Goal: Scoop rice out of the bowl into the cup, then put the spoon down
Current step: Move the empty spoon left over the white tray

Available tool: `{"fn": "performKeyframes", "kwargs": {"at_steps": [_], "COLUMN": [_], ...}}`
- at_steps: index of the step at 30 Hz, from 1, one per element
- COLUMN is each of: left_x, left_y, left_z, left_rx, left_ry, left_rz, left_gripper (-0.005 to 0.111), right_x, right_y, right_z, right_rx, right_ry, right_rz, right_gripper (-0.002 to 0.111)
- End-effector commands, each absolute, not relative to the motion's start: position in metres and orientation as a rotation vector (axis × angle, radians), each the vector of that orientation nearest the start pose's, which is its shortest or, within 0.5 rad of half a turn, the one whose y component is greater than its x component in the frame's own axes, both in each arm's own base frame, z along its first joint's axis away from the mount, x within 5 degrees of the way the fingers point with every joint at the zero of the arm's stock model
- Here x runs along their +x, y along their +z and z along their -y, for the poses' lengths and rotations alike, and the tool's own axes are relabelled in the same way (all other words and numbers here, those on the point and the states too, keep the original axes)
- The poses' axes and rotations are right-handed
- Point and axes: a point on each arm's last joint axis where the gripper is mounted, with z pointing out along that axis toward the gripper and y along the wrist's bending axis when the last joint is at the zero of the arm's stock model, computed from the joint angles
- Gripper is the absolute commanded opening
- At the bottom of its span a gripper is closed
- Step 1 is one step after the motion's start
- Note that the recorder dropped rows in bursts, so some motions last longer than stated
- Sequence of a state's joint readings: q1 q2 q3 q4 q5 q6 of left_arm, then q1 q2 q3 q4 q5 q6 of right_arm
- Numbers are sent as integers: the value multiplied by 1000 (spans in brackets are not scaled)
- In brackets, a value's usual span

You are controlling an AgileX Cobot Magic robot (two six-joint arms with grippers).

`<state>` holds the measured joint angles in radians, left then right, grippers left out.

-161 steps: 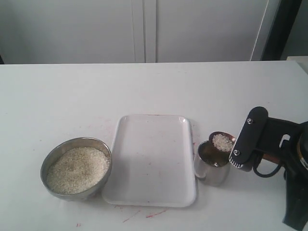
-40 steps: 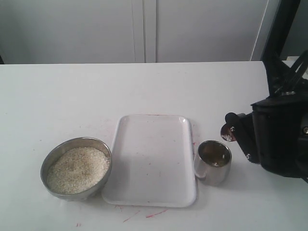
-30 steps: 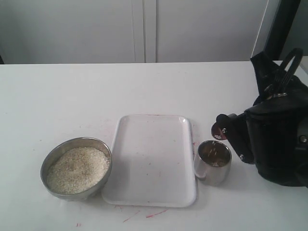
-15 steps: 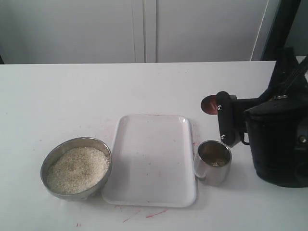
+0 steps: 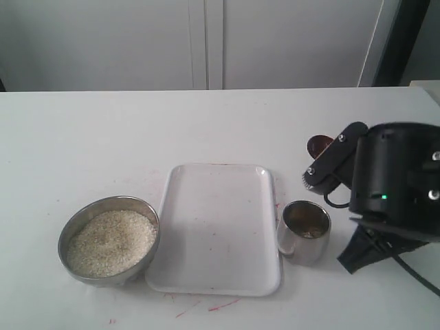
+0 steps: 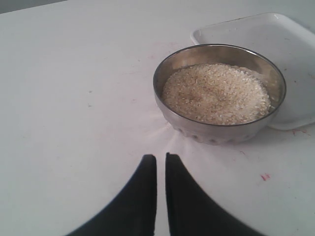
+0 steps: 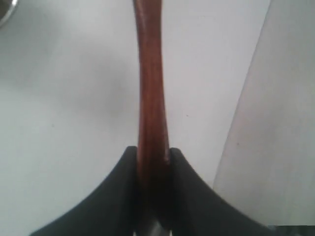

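Observation:
The steel bowl [image 5: 81, 220] holds a mound of rice [image 5: 110, 242] at the front left; the left wrist view also shows the bowl [image 6: 197, 129] and rice [image 6: 215, 92]. The steel cup [image 5: 304, 240] stands right of the tray, with some pale grains inside. My right gripper [image 5: 328, 159] hovers to the right of and above the cup, shut on the wooden spoon [image 5: 318, 145], whose dark scoop shows no rice. In the right wrist view the right gripper [image 7: 153, 150] clamps the spoon handle [image 7: 150, 73]. My left gripper [image 6: 157, 157] is slightly open and holds nothing, just short of the bowl.
A white rectangular tray [image 5: 216, 227], with nothing on it, lies between bowl and cup, and shows as the tray [image 6: 266, 34] behind the bowl. Red marks [image 5: 220, 304] stain the table in front of it. White cabinet doors [image 5: 206, 41] stand behind the table.
The spoon carried rice over the cup at first. Since then the right gripper has swung, moving the now bare scoop back and to the right of the cup.

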<state>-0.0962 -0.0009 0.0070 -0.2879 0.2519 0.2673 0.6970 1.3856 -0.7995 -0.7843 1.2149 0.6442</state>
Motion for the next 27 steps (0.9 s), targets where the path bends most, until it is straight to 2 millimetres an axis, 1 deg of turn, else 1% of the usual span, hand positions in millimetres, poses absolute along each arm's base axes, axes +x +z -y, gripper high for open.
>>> {"fn": "performKeyframes", "kwargs": {"at_steps": [1, 3, 6, 8, 10, 14, 18, 22, 27], "left_x": [54, 54, 54, 54, 54, 54, 54, 54, 54], "left_y": [191, 191, 191, 191, 191, 191, 191, 191, 191], "left_z": [12, 12, 12, 12, 12, 12, 12, 12, 12], "left_rx": [123, 123, 123, 123, 123, 123, 123, 123, 123], "left_ry": [-158, -158, -158, -158, -158, -158, -158, -158, -158], "left_rz": [-1725, -1725, -1725, -1725, -1725, -1725, -1725, -1725, -1725], "left_gripper": [14, 14, 14, 14, 14, 14, 14, 14, 14], "right_x": [206, 206, 207, 209, 215, 231, 250, 270, 288], "right_y": [272, 285, 303, 314, 324, 333, 332, 321, 291], "right_z": [-109, -119, -133, -139, -145, -161, -183, -204, -226], "right_rx": [-330, -280, -289, -276, -257, -152, -112, -101, -91], "right_ry": [-597, -448, -253, -172, -131, -26, 88, 143, 189], "right_rz": [-2679, -2716, -2755, -2753, -2733, -2685, -2663, -2694, -2753], "right_gripper": [0, 0, 0, 0, 0, 0, 0, 0, 0]}}
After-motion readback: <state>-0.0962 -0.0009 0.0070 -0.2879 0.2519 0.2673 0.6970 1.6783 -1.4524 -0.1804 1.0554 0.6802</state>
